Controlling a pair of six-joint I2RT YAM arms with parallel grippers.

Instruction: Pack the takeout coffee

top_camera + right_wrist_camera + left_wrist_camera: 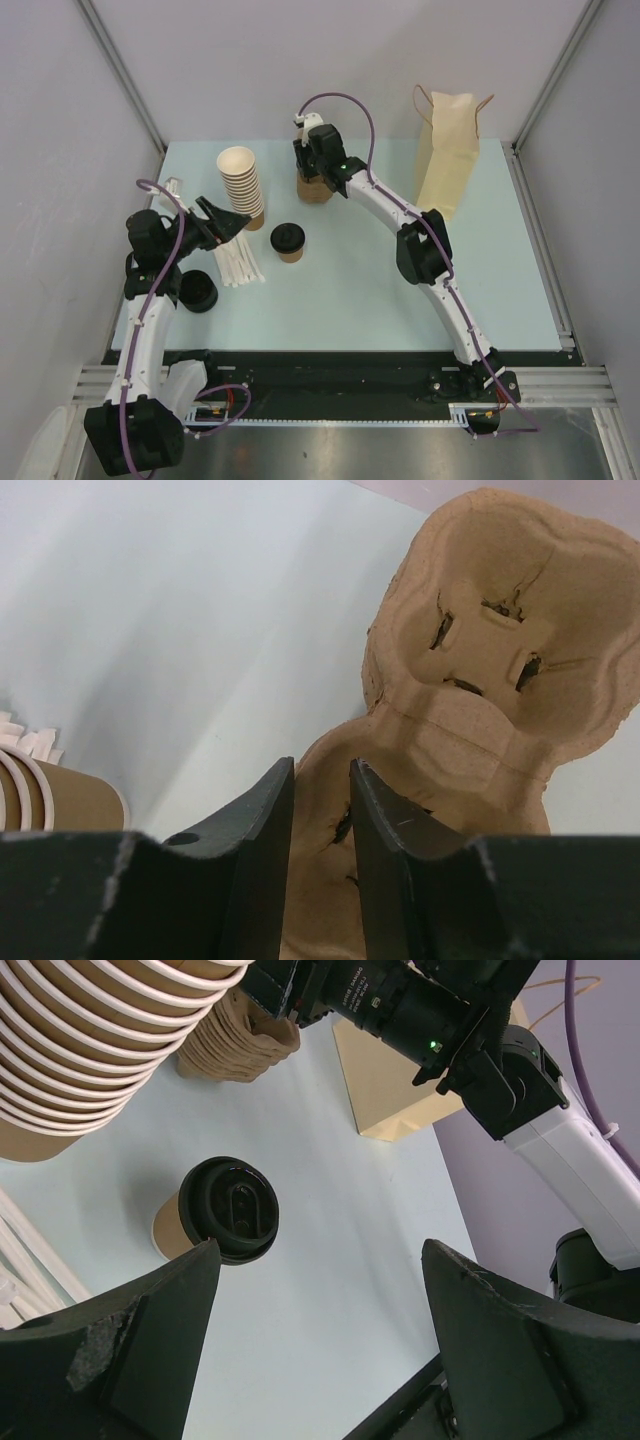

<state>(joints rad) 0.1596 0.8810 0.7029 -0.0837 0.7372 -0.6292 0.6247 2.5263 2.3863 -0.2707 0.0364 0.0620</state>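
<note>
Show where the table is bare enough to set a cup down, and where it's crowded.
Bare: the table between the lidded cup and the right arm, and the strip from that arm to the right edge, in front of the paper bag. Crowded: left, with cup stack, white sticks, black lids.

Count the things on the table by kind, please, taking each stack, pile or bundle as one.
Lidded coffee cup: 1
Stack of lidless cups: 1
Stack of pulp cup carriers: 1
Paper bag: 1
Pile of black lids: 1
Bundle of white sticks: 1
Total: 6
</note>
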